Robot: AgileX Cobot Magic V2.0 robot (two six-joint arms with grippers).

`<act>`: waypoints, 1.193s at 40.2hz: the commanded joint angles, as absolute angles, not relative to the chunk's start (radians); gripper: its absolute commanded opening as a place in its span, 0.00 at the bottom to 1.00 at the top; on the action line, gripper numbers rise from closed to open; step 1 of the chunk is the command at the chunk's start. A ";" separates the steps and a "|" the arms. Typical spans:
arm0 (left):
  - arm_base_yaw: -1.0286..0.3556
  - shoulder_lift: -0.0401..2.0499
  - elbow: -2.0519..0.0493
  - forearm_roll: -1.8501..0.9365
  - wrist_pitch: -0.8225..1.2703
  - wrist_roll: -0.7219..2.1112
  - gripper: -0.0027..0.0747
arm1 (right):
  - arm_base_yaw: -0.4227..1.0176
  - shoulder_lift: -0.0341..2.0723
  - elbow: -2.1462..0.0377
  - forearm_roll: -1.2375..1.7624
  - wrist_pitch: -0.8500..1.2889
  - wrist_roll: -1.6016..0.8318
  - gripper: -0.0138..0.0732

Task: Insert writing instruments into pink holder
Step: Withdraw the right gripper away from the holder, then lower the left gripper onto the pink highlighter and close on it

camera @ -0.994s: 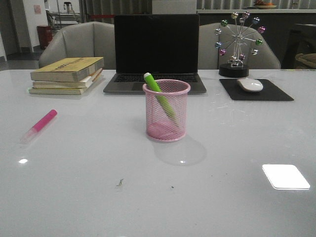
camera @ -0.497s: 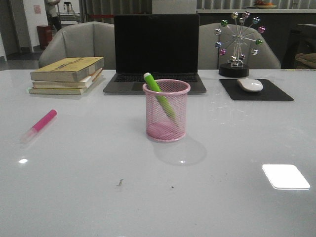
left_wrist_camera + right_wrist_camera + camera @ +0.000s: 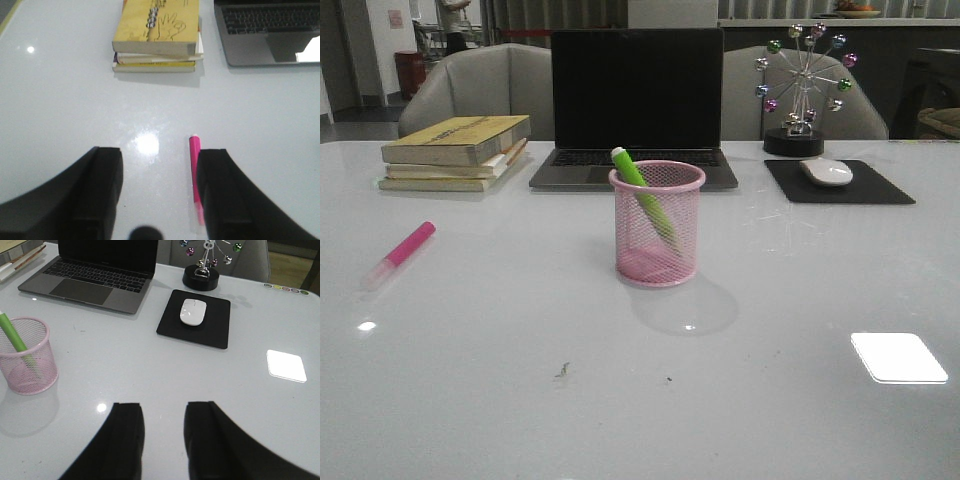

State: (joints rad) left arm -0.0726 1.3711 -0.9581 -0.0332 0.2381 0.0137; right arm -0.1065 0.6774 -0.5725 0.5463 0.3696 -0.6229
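Observation:
The pink mesh holder (image 3: 657,223) stands upright in the middle of the table, also seen in the right wrist view (image 3: 25,362). A green highlighter (image 3: 642,195) leans inside it, its top past the rim. The magenta highlighter (image 3: 401,252) lies flat on the table at the left. In the left wrist view the magenta highlighter (image 3: 195,170) lies just inside one finger of my open left gripper (image 3: 159,152), partly hidden by it. My right gripper (image 3: 162,407) hangs open over bare table, to the right of the holder. Neither gripper shows in the front view.
A stack of books (image 3: 457,152) lies at the back left. A laptop (image 3: 636,105) stands open behind the holder. A white mouse (image 3: 827,171) rests on a black pad (image 3: 880,187), with a wheel-shaped desk ornament (image 3: 798,90) behind. Chairs stand beyond the table.

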 commanded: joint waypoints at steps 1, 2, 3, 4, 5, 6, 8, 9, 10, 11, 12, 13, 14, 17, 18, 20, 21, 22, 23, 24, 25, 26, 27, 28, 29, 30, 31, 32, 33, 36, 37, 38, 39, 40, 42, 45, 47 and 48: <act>-0.089 1.431 -1.067 -0.033 0.257 0.048 0.55 | -0.113 0.676 -0.600 0.557 0.302 -0.620 0.55; -0.095 1.458 -1.087 -0.033 0.276 0.051 0.55 | -0.113 0.676 -0.600 0.557 0.302 -0.620 0.55; -0.096 1.486 -1.114 -0.033 0.300 0.059 0.55 | -0.113 0.676 -0.600 0.557 0.302 -0.620 0.55; -0.096 1.506 -1.140 -0.033 0.317 0.064 0.55 | -0.113 0.676 -0.600 0.557 0.302 -0.620 0.55; -0.100 1.532 -1.160 -0.033 0.338 0.066 0.55 | -0.113 0.676 -0.600 0.557 0.302 -0.620 0.55; -0.103 1.551 -1.180 -0.033 0.353 0.066 0.55 | -0.113 0.676 -0.600 0.557 0.302 -0.620 0.55; -0.103 1.593 -1.222 -0.033 0.384 0.066 0.55 | -0.113 0.676 -0.600 0.557 0.302 -0.620 0.55; -0.104 1.610 -1.245 -0.033 0.394 0.066 0.55 | -0.113 0.676 -0.600 0.557 0.302 -0.620 0.55; -0.105 1.632 -1.262 -0.033 0.406 0.066 0.55 | -0.113 0.676 -0.600 0.557 0.302 -0.620 0.55; -0.105 1.648 -1.282 -0.033 0.418 0.066 0.55 | -0.113 0.676 -0.600 0.557 0.302 -0.620 0.55; -0.105 1.663 -1.296 -0.038 0.423 0.066 0.55 | -0.113 0.676 -0.600 0.557 0.302 -0.620 0.55; -0.107 1.682 -1.309 -0.047 0.433 0.066 0.55 | -0.113 0.676 -0.600 0.557 0.302 -0.620 0.55; -0.107 1.697 -1.326 -0.050 0.444 0.066 0.55 | -0.113 0.676 -0.600 0.557 0.302 -0.620 0.55; -0.107 1.749 -1.364 -0.070 0.481 0.071 0.55 | -0.113 0.676 -0.600 0.557 0.302 -0.620 0.55; -0.107 1.762 -1.370 -0.077 0.493 0.074 0.55 | -0.113 0.676 -0.600 0.557 0.302 -0.620 0.55; -0.107 1.792 -1.387 -0.106 0.519 0.096 0.55 | -0.113 0.676 -0.600 0.557 0.302 -0.620 0.55; -0.109 1.808 -1.389 -0.130 0.531 0.119 0.55 | -0.113 0.676 -0.600 0.557 0.302 -0.620 0.55; -0.111 1.818 -1.391 -0.149 0.538 0.137 0.55 | -0.113 0.676 -0.600 0.557 0.302 -0.620 0.55; -0.112 1.832 -1.391 -0.173 0.547 0.155 0.55 | -0.113 0.676 -0.600 0.557 0.302 -0.620 0.55; -0.112 1.841 -1.391 -0.191 0.554 0.172 0.55 | -0.113 0.676 -0.600 0.557 0.302 -0.620 0.55; -0.117 1.853 -1.391 -0.208 0.559 0.177 0.55 | -0.113 0.676 -0.600 0.557 0.302 -0.620 0.55; -0.121 1.860 -1.391 -0.215 0.561 0.177 0.55 | -0.113 0.676 -0.600 0.557 0.302 -0.620 0.55; -0.124 1.870 -1.391 -0.215 0.563 0.177 0.55 | -0.113 0.676 -0.600 0.557 0.302 -0.620 0.55; -0.130 1.877 -1.393 -0.215 0.563 0.177 0.55 | -0.113 0.676 -0.600 0.557 0.302 -0.620 0.55; -0.135 1.887 -1.393 -0.215 0.563 0.177 0.55 | -0.113 0.676 -0.600 0.557 0.302 -0.620 0.55; -0.140 1.892 -1.395 -0.215 0.563 0.178 0.55 | -0.113 0.676 -0.600 0.557 0.302 -0.620 0.55; -0.146 1.896 -1.395 -0.215 0.563 0.180 0.55 | -0.113 0.676 -0.600 0.557 0.302 -0.620 0.55; -0.151 1.898 -1.395 -0.215 0.561 0.184 0.55 | -0.113 0.676 -0.600 0.557 0.302 -0.620 0.55; -0.156 1.903 -1.395 -0.217 0.561 0.187 0.55 | -0.113 0.676 -0.600 0.557 0.302 -0.620 0.55; -0.174 1.910 -1.397 -0.217 0.561 0.187 0.55 | -0.113 0.676 -0.600 0.557 0.302 -0.620 0.55; -0.178 1.912 -1.397 -0.217 0.558 0.187 0.55 | -0.113 0.676 -0.600 0.557 0.302 -0.620 0.55; -0.183 1.916 -1.397 -0.217 0.558 0.187 0.55 | -0.113 0.676 -0.600 0.557 0.303 -0.620 0.55; -0.184 1.920 -1.397 -0.217 0.558 0.187 0.55 | -0.113 0.676 -0.600 0.557 0.303 -0.620 0.55; -0.186 1.921 -1.397 -0.219 0.563 0.187 0.55 | -0.113 0.676 -0.600 0.557 0.303 -0.620 0.55; -0.192 1.925 -1.397 -0.219 0.577 0.187 0.55 | -0.113 0.676 -0.600 0.557 0.303 -0.620 0.55; -0.192 1.932 -1.397 -0.219 0.583 0.187 0.55 | -0.113 0.676 -0.600 0.557 0.303 -0.620 0.55; -0.192 1.937 -1.397 -0.219 0.586 0.185 0.55 | -0.113 0.676 -0.600 0.557 0.303 -0.620 0.55; -0.192 1.937 -1.397 -0.219 0.586 0.185 0.55 | -0.113 0.676 -0.600 0.557 0.303 -0.620 0.55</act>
State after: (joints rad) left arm -0.1872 1.9841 -1.3669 -0.2041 0.6104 0.1853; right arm -0.1065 0.6774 -0.5725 0.5463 0.3696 -0.6229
